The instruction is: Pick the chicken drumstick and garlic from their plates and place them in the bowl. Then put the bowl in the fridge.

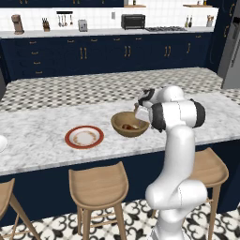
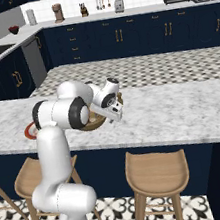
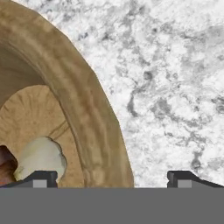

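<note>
The open, empty end effector (image 3: 112, 179) straddles the wooden bowl's (image 3: 94, 127) rim, with garlic (image 3: 39, 157) and drumstick (image 3: 5, 166) inside beside one fingertip; a shallow rim grip could probably tip the bowl onto the desk (image 3: 175, 87).

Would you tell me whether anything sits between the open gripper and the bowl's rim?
Nothing visible does. In the hand view the gripper straddles the bowl rim, one fingertip inside above the garlic, the other over bare counter.
</note>
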Robot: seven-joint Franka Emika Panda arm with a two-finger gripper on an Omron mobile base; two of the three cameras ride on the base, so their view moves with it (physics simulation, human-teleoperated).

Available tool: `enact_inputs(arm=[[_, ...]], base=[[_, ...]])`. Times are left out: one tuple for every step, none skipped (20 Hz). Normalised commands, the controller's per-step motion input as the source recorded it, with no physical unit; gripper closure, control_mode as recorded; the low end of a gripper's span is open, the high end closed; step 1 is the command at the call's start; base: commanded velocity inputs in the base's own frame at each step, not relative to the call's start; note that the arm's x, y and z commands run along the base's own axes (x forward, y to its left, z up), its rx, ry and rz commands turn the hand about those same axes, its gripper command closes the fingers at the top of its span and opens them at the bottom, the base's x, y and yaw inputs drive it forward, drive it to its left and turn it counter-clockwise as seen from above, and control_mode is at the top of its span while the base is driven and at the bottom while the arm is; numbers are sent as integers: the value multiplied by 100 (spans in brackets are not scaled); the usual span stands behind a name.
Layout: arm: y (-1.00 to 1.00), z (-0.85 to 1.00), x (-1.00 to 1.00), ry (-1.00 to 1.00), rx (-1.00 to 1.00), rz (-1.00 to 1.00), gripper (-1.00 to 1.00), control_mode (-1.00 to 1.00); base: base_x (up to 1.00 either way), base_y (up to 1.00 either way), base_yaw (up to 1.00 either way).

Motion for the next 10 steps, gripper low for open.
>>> enact_inputs(arm=[[11, -29, 9, 0, 0, 3, -100, -100], [13, -23, 4, 0, 0, 3, -100, -100], [16, -19, 1, 0, 0, 2, -100, -100], [16, -8, 0, 0, 0, 0, -100, -100], [21, 0, 0, 0, 0, 0, 100, -100], [26, 0, 0, 0, 0, 0, 100, -100], [29, 0, 0, 0, 0, 0, 100, -100], [21, 0, 0, 0, 0, 0, 100, -100], [19, 0, -5, 0, 0, 0, 100, -100], [23, 0, -15, 0, 0, 0, 100, -100]], base=[[0, 0, 0], [0, 0, 0], [0, 0, 0], [0, 0, 0], [0, 0, 0], [0, 0, 0], [0, 0, 0], [0, 0, 0], [0, 0, 0], [0, 0, 0]])
